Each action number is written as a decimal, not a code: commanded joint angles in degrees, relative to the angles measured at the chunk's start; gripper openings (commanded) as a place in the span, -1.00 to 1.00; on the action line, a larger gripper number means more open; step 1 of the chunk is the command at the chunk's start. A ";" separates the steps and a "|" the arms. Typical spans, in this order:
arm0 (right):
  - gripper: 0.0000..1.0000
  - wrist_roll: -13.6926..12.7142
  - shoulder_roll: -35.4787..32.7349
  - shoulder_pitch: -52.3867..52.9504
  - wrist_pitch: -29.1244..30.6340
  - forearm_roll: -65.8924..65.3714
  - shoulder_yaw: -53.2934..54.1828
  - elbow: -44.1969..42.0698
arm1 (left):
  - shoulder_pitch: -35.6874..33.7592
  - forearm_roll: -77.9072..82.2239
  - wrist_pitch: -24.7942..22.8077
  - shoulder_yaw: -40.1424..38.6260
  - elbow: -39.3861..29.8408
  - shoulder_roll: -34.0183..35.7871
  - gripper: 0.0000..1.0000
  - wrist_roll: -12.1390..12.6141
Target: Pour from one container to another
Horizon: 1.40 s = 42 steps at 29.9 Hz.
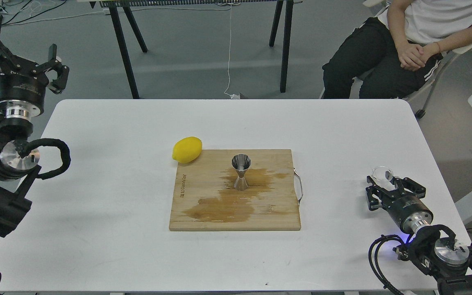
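Observation:
A steel jigger [240, 177] stands upright on the wooden cutting board [203, 213], in the middle of a wet brown stain. A small clear glass [381, 173] sits on the white table at the right. My right gripper [387, 181] lies low on the table just in front of the glass, open, its two fingers reaching to either side of it; whether they touch it is unclear. My left gripper [17, 48] is raised beyond the table's far left corner, open and empty, far from both containers.
A yellow lemon [187, 149] rests against the board's far left corner. The board has a metal handle [299, 186] on its right side. A seated person [408, 45] is past the table's far right corner. Dark table legs [123, 49] stand behind.

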 commanded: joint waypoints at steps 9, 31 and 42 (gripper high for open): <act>0.26 -0.09 0.08 0.01 2.36 -0.17 -0.88 0.04 | 0.00 0.05 -0.02 0.09 0.00 -0.01 1.00 0.00; 0.11 0.00 0.08 0.01 3.15 -0.35 -1.15 -0.57 | 0.09 -0.04 0.07 0.00 -0.09 0.26 1.00 0.00; 0.64 0.44 0.60 0.27 3.15 -0.35 -1.15 -1.80 | 0.09 -0.04 0.07 0.09 -0.09 0.26 1.00 0.00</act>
